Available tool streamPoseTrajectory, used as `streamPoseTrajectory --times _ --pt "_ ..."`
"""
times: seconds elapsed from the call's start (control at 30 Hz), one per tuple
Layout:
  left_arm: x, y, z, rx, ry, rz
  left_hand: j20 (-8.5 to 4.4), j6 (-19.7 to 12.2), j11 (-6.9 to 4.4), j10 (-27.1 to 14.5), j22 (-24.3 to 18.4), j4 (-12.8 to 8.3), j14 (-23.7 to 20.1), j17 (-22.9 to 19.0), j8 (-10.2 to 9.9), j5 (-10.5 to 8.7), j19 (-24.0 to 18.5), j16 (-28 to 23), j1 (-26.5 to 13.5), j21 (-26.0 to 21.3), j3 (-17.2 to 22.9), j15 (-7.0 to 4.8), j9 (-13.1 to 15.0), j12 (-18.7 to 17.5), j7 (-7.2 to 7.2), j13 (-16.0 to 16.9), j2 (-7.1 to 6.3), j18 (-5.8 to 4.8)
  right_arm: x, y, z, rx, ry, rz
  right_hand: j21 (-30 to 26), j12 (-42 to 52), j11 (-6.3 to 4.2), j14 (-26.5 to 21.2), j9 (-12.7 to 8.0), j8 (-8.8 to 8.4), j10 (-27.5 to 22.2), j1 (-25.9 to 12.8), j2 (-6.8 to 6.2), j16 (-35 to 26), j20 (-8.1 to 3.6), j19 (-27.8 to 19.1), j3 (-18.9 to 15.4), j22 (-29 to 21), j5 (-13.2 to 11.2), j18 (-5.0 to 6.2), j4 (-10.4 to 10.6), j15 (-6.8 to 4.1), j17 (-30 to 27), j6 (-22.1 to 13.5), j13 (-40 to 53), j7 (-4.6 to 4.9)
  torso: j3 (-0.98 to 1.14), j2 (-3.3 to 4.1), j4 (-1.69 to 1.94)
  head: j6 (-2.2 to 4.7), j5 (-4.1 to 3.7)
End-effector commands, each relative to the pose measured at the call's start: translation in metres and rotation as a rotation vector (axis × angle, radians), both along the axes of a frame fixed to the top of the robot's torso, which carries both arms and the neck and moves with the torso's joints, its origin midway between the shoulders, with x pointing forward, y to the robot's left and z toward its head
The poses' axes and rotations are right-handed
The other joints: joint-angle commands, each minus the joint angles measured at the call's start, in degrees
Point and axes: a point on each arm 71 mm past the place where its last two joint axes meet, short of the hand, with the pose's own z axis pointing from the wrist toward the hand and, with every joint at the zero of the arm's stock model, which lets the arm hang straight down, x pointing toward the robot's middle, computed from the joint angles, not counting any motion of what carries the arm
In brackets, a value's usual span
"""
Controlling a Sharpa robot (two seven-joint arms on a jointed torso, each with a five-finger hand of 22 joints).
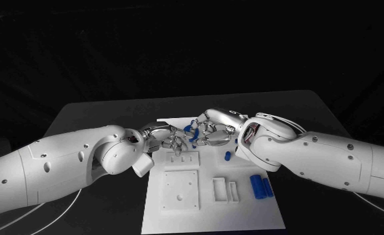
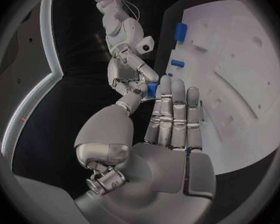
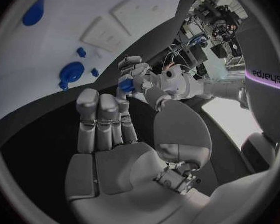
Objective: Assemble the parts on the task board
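Black tabletop carries the white task board; at its 12 o'clock end, the left robot hand and right robot hand meet, both pinching one blue part.

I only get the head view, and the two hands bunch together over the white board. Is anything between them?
Observer: Yes. The left wrist view shows a small blue part at the fingertips of the right hand, close to the tips of the left hand. I cannot tell which one grips it.
Operator: Any parts I might miss?
Observer: The right wrist view shows a round blue part lying on the task board.
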Motion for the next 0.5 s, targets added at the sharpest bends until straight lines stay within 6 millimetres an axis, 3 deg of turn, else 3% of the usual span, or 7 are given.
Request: streamPoseTrajectory --times 0.03,0.2,0.3,0.5 --pt "0.0003 -0.0028 0.0019 -0.007 -0.019 -0.007 -3.53 0.71 -0.14 0.75 0.15 -0.42 0.59 0.13 0.41 0.35 0.50 0.23 0.27 -0.06 -0.02 -0.04 0.10 0.18 -0.21 0.04 1.02 -0.75 -0.0005 0.0025 -0.0007 -0.011 0.003 0.010 0.27 -0.10 -0.20 0.02 0.06 0.20 0.22 -0.06 0.11 0.23 -0.44 0.05 -0.32 0.85 -0.26 5.81 0.12 -0.23 0.07 1.11 -0.08 0.63 0.01 0.03 0.00 -0.12 0.04" --pt "0.0015 -0.0028 0.0019 -0.003 -0.025 0.010 -3.76 1.41 -0.44 1.84 0.43 -0.65 0.79 0.44 0.87 1.96 0.73 0.48 0.21 -0.02 -0.25 -0.25 -0.15 -0.20 -0.52 -0.06 1.46 -0.81 -0.0004 0.0036 -0.0015 -0.012 0.004 0.010 0.26 -0.11 -0.20 0.02 0.05 0.20 0.22 -0.11 0.09 0.22 -0.43 0.04 -0.34 0.85 -0.26 5.81 0.13 -0.23 0.07 1.10 -0.08 0.64 0.00 0.01 -0.01 -0.16 0.04" --pt "0.0021 -0.0030 0.0020 -0.003 -0.030 0.018 -3.91 1.83 -0.59 2.54 0.67 -0.70 0.95 0.69 1.22 5.47 0.95 0.65 0.29 -0.03 -0.26 -0.39 -0.34 -0.55 -0.69 -0.09 1.41 -0.88 -0.0004 0.0039 -0.0019 -0.012 0.005 0.009 0.26 -0.12 -0.20 0.01 0.04 0.19 0.21 -0.13 0.09 0.22 -0.43 0.04 -0.35 0.84 -0.27 5.81 0.13 -0.22 0.07 1.09 -0.08 0.64 -0.01 0.02 0.01 -0.28 0.03" --pt "0.0016 -0.0041 0.0024 0.012 -0.048 0.023 -4.26 2.74 -0.98 3.76 1.07 -0.85 1.52 1.19 1.99 9.65 1.48 1.26 0.99 0.13 -0.33 -0.79 -0.33 -0.74 -1.13 0.07 0.70 -0.86 -0.0004 0.0038 -0.0017 -0.009 0.002 0.006 0.25 -0.14 -0.19 0.00 0.03 0.17 0.20 -0.16 0.06 0.20 -0.43 0.04 -0.36 0.84 -0.28 5.81 0.13 -0.22 0.07 1.06 -0.09 0.65 -0.02 0.04 0.00 -0.40 0.04"
